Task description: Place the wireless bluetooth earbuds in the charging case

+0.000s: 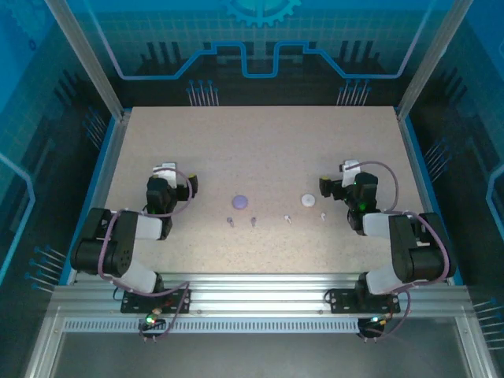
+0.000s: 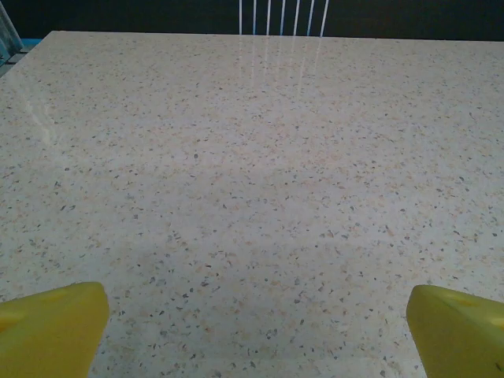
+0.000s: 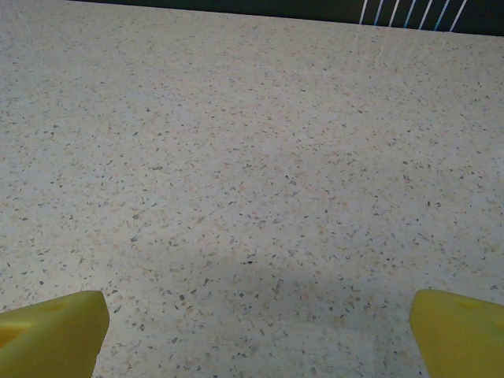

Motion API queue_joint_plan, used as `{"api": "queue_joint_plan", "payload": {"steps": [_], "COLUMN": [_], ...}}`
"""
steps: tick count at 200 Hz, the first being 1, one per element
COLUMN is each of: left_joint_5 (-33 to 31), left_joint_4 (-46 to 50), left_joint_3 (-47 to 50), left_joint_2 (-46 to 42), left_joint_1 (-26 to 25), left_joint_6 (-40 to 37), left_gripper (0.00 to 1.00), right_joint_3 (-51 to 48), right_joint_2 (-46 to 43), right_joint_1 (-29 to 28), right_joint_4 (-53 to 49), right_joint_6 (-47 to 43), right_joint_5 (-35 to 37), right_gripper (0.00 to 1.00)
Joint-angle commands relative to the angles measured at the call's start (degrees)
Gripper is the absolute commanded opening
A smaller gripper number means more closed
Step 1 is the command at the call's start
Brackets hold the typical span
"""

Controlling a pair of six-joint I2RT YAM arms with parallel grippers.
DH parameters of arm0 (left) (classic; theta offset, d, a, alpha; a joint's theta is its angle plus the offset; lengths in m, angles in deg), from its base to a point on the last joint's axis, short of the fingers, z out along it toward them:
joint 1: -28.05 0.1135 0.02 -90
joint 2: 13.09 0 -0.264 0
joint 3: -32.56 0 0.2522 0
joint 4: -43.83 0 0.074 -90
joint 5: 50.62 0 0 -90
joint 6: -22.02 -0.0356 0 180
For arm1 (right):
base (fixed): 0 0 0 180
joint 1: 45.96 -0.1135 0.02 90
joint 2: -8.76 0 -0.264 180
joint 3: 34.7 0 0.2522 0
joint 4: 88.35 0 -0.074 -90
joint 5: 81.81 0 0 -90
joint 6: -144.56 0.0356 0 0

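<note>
purple earbuds [image 1: 230, 221] and white earbuds [image 1: 288, 219] lie on the table [image 1: 260, 142]. left gripper [image 2: 256, 311] and right gripper [image 3: 257, 315] gape wide, grasping nothing.

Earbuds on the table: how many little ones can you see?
4. One purple earbud and another lie near the purple case; one white earbud and another near the white case. None seems hidden.
</note>
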Motion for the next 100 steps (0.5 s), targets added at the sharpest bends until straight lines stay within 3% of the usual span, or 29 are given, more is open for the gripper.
{"api": "queue_joint_plan", "payload": {"steps": [1,100], "left_joint_5": [1.34,1.71], "left_joint_4": [-0.66,-0.27], "left_joint_3": [-1.31,-1.48], "left_joint_2": [0.5,0.48], "left_joint_1": [0.09,0.22], "left_joint_6": [0.73,0.77], "left_gripper": [0.99,0.99], "right_joint_3": [1.09,1.02], "right_joint_2": [0.77,0.68], "right_joint_1": [-0.54,-0.58], "right_joint_4": [1.2,1.35], "right_joint_6": [-0.34,-0.34], "right_joint_5": [1.03,0.92], "right_gripper": [1.0,1.0]}}
